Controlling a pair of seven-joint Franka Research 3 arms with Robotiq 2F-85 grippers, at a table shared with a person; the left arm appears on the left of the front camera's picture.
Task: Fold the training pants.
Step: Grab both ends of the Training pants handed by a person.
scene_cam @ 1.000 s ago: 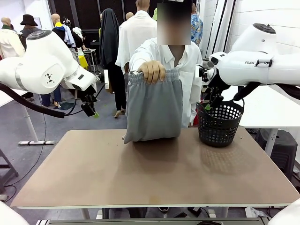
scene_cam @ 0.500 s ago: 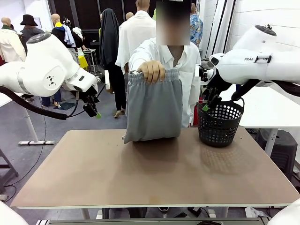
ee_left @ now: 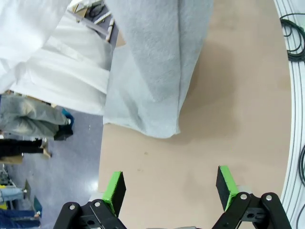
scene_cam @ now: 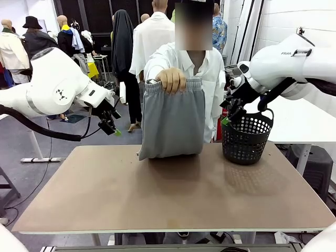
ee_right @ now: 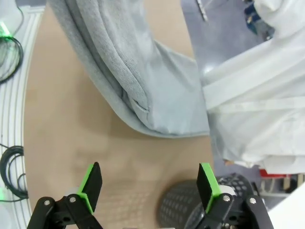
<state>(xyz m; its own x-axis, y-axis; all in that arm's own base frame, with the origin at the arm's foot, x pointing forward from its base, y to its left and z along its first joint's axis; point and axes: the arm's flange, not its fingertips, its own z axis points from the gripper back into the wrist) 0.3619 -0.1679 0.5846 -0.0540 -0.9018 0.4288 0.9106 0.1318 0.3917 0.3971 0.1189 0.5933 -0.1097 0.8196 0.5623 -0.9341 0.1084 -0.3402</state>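
On my left, the left gripper (scene_cam: 112,128) hangs in the air near the far left corner of the table (scene_cam: 173,202). My left wrist camera shows its green pads (ee_left: 116,191) spread wide with nothing between them. To its right, at the middle of the far edge, the person's hand (scene_cam: 170,80) holds the light grey training pants (scene_cam: 172,121) up by the gathered waistband. The folded bundle hangs straight down with its lower end above the tabletop. Further right, the right gripper (scene_cam: 227,116) sits by the left rim of the black mesh basket (scene_cam: 247,140), its jaws likewise wide apart and empty. Neither gripper touches the pants.
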